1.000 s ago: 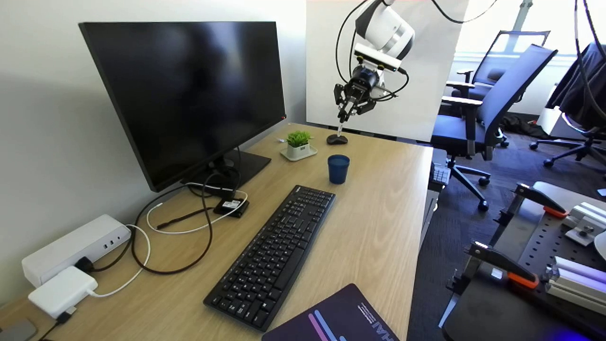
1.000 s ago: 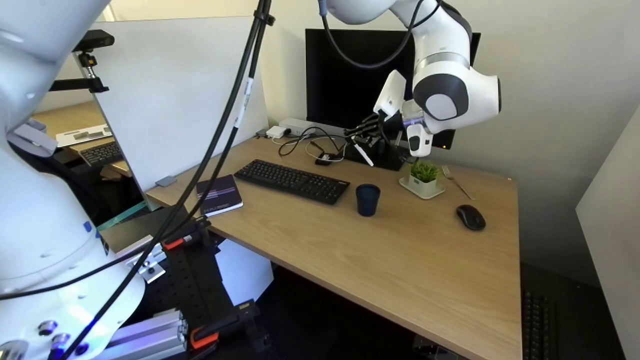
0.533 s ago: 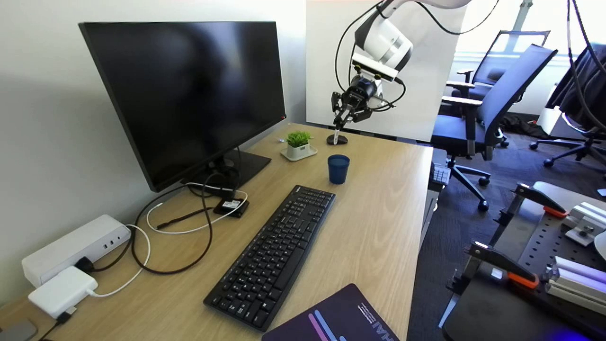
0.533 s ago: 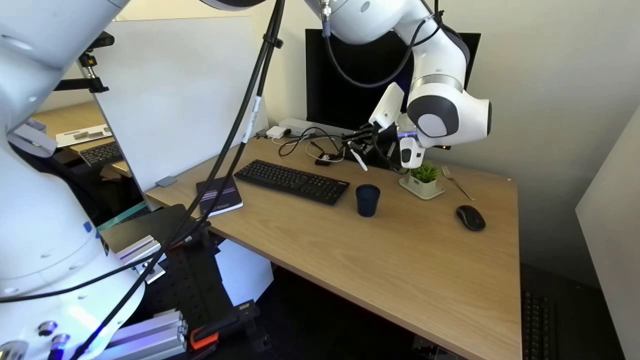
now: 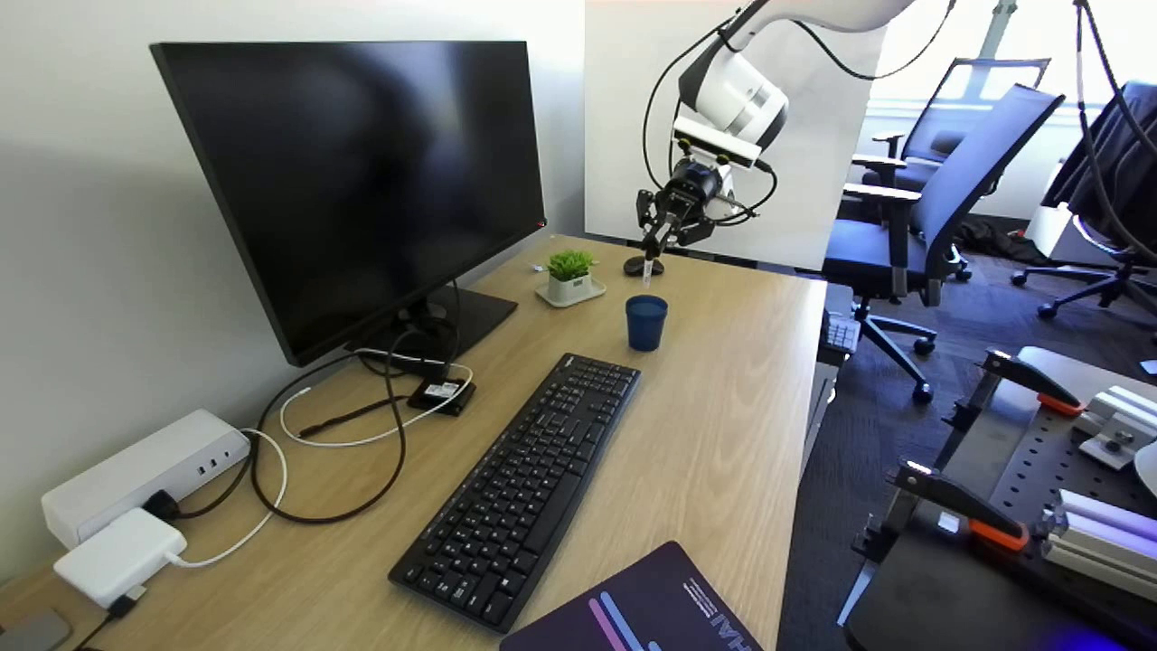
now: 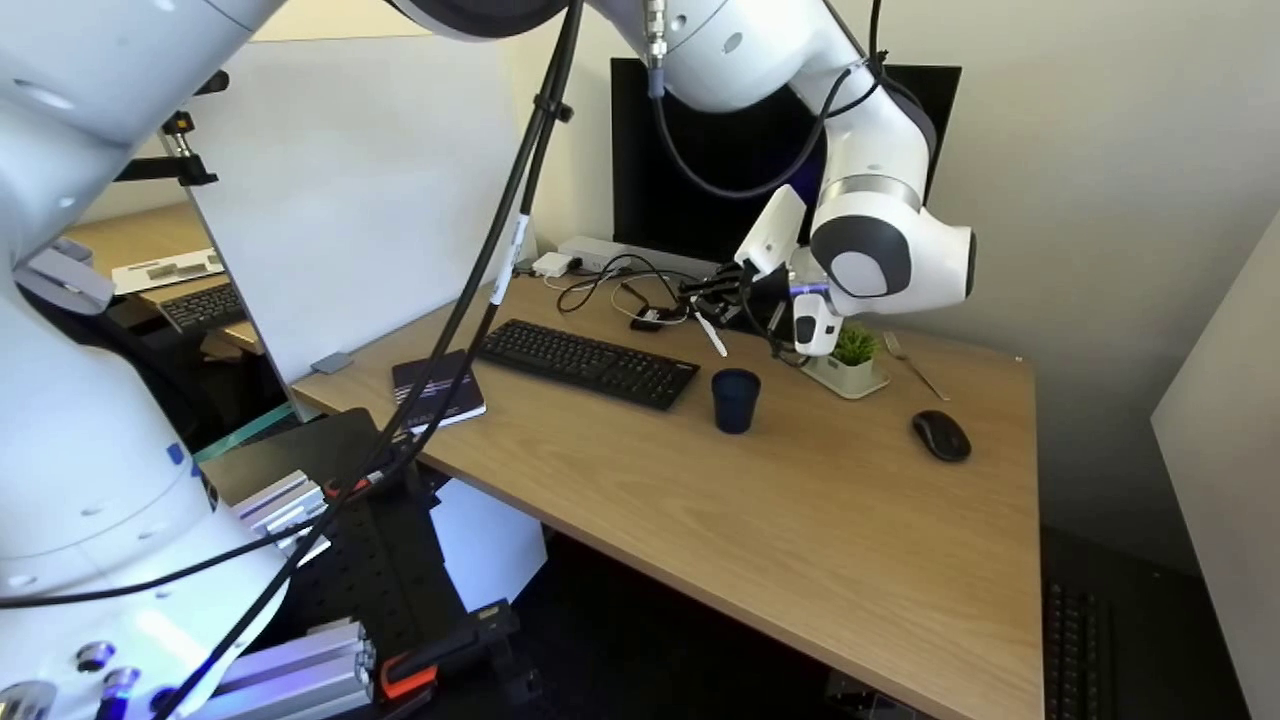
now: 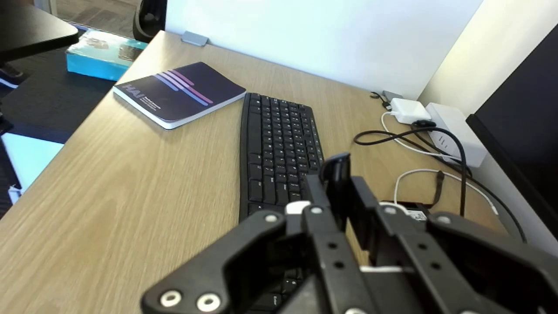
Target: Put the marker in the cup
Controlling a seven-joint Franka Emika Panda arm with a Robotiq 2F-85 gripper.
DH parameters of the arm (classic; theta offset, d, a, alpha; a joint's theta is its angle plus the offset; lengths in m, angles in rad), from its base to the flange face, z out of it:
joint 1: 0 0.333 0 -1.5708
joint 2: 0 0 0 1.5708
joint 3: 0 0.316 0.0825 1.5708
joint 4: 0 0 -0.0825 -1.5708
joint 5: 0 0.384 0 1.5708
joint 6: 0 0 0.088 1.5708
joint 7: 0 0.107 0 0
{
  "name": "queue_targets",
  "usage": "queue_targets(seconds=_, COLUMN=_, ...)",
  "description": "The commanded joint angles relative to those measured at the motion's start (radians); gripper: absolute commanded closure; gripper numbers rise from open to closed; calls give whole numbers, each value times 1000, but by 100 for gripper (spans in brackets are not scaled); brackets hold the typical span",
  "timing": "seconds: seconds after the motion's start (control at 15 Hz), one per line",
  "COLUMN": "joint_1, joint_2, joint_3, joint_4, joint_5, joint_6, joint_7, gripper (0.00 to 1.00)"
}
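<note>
Monitor (image 5: pixel 362 181), keyboard (image 5: pixel 524 479), dark notebook (image 7: pixel 181 92), potted plant (image 5: pixel 569 276), fork (image 6: pixel 908 359) and mouse (image 6: pixel 941 435) on a desk (image 5: pixel 714 407)

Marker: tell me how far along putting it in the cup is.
Done: the pick-up; the claw grips the marker off the desk. In hand: apparently lining it up; in both exterior views its lower end shows above the cup, with a gap. Left: probably lowering it in and opening the claw, since the marker isn't inside yet.
</note>
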Motion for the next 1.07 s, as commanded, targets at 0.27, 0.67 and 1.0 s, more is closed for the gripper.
queue_targets(seconds=0.27, joint_1=-9, joint_2=47, joint_3=-16, joint_4=11, joint_5=28, joint_6=-44, joint_7=21, gripper=95)
queue_targets(seconds=0.67, joint_1=2, joint_2=84, joint_3=-31, joint_4=7, joint_5=15, joint_6=-21, joint_7=15, gripper=95)
queue_targets(seconds=1.0, joint_1=2, joint_2=91, joint_3=-40, joint_4=19, joint_5=6, joint_6=-28, joint_7=24, gripper=95)
